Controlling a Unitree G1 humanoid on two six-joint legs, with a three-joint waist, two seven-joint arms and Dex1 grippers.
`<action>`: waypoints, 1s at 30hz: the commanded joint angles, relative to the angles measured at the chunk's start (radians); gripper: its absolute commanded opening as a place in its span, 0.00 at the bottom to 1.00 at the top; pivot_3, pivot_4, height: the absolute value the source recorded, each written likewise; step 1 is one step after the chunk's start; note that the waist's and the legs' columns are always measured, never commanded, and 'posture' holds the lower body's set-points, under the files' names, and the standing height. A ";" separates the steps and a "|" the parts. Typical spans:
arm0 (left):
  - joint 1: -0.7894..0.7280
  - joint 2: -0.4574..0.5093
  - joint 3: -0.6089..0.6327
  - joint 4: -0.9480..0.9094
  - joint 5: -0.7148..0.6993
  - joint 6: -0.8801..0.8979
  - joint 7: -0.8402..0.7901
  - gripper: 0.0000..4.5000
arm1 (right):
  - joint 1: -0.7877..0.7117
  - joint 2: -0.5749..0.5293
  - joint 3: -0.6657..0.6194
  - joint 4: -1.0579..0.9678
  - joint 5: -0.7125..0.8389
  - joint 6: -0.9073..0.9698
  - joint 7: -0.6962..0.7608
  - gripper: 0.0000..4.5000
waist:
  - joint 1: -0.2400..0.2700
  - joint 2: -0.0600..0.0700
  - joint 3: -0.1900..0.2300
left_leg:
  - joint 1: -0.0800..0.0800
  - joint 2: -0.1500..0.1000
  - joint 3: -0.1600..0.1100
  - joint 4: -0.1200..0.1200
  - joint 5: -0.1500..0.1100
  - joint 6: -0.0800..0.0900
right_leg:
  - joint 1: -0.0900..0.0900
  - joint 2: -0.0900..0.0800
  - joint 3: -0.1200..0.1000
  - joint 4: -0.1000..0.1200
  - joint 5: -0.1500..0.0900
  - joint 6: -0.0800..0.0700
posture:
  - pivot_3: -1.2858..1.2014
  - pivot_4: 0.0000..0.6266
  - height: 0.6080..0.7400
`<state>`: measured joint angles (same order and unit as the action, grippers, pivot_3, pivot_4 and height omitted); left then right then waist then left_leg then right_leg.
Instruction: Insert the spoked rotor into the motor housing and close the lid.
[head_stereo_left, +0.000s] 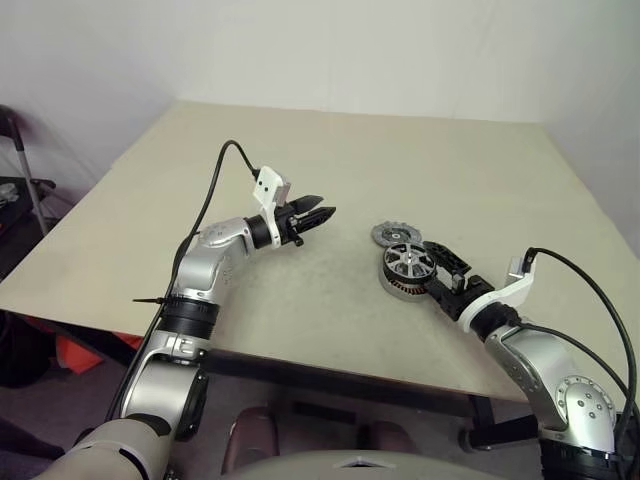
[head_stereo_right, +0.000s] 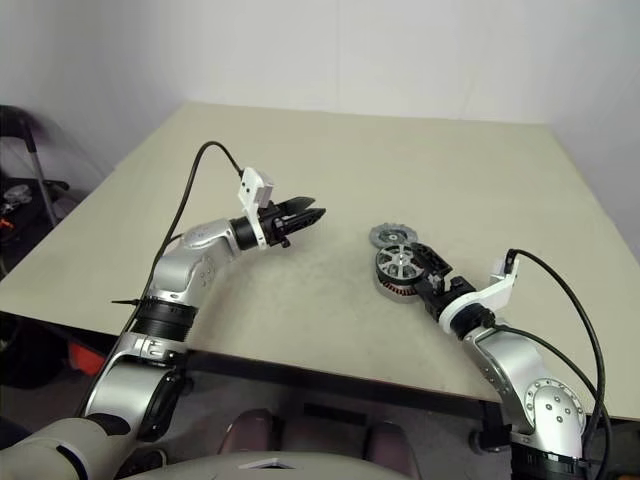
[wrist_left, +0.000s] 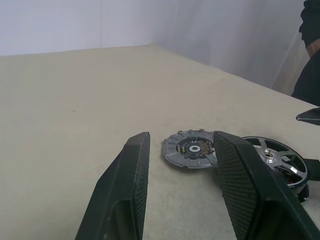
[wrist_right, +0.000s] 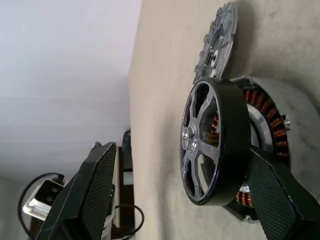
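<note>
I see a wide beige table (head_stereo_left: 300, 180), bare around the parts. The motor housing (head_stereo_left: 400, 287) sits near my right side with the spoked rotor (head_stereo_left: 408, 261) seated on top. The lid (head_stereo_left: 397, 235) lies just beyond, touching it. My right gripper (head_stereo_left: 447, 268) stands wide beside the housing, holding nothing; my left gripper (head_stereo_left: 318, 214) hovers partly open, empty. No readable markings.

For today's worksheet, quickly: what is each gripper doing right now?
Left gripper: open, holding nothing, above the table.
Right gripper: open, beside the spoked rotor.
</note>
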<state>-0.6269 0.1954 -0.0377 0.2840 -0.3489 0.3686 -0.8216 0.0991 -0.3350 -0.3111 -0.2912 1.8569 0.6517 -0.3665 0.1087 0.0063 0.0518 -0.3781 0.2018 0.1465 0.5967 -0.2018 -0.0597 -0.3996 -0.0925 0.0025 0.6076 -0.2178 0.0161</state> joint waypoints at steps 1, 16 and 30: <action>-0.035 0.001 0.001 -0.012 -0.002 -0.018 -0.005 0.47 | 0.002 -0.021 -0.013 -0.047 -0.049 -0.008 0.018 1.00 | 0.000 0.000 0.000 | 0.000 0.000 0.000 0.000 0.000 0.000 | 0.000 0.000 0.000 0.000 0.000 0.000 | 0.52 0.00 1.00; -0.055 -0.001 -0.005 0.013 0.001 -0.026 -0.016 0.47 | -0.020 -0.035 -0.068 -0.094 -0.315 -0.078 0.217 1.00 | 0.000 0.000 0.000 | -0.001 0.000 0.000 0.000 0.000 0.000 | -0.001 0.000 0.000 0.000 0.000 0.000 | 0.52 0.00 1.00; -0.055 -0.004 -0.006 0.022 0.006 -0.038 -0.011 0.47 | -0.160 -0.230 0.100 -0.121 -0.857 -0.073 0.477 1.00 | -0.005 0.000 0.000 | 0.000 0.001 0.000 0.000 0.000 0.001 | -0.001 0.001 0.000 0.000 0.000 -0.001 | 0.52 0.00 1.00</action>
<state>-0.6578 0.1908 -0.0474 0.3212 -0.3446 0.3535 -0.8333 -0.0330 -0.5479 -0.2358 -0.3706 1.0556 0.5759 0.0786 0.1037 0.0067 0.0519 -0.3783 0.2030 0.1465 0.5967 -0.2018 -0.0590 -0.4002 -0.0912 0.0023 0.6078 -0.2173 0.0151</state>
